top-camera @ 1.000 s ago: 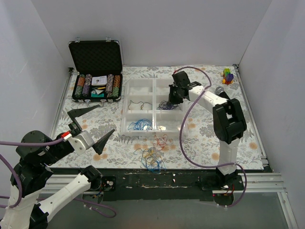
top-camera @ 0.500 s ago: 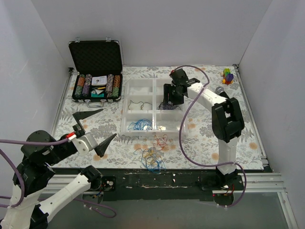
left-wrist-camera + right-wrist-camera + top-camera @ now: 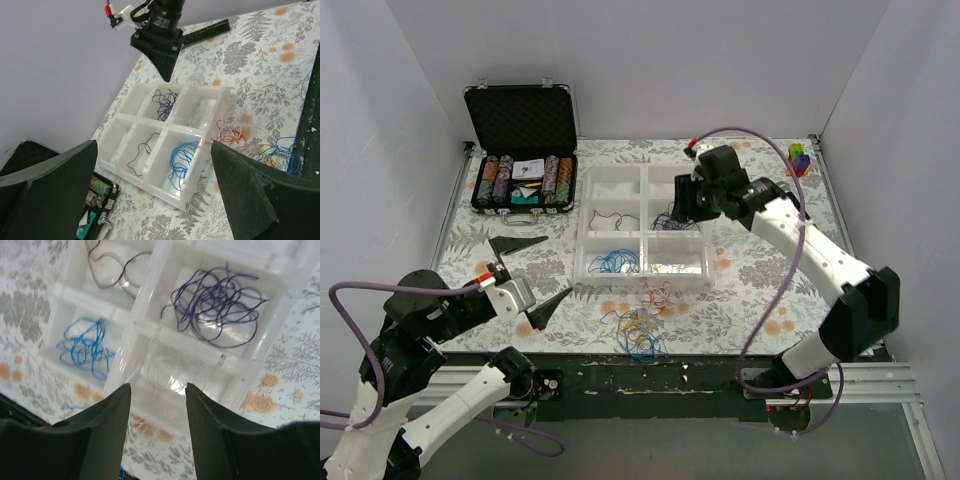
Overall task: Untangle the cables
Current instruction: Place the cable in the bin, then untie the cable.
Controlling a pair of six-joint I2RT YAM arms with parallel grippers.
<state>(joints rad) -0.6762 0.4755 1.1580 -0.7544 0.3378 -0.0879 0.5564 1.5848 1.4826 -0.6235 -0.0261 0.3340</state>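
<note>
Since sorting seems colour-wise, purple thin wires (image 3: 215,305) lie in white plastic divided tray (image 3: 640,281) | right tool (image 3: 685,205) released, empty, above them | left tool (image 3: 532,275) gaping, empty | mixed-colour wire tangle (image 3: 640,328) awaits on floral counter (image 3: 760,290)

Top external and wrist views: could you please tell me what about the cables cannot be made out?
Top external: loose tangle too small; which strand crosses which is unreadable.
Left wrist: the tangle's near end sits behind that arm's jaws.
Right wrist: one tray compartment's pale contents are blurred; the tangle is largely behind the jaws.
</note>
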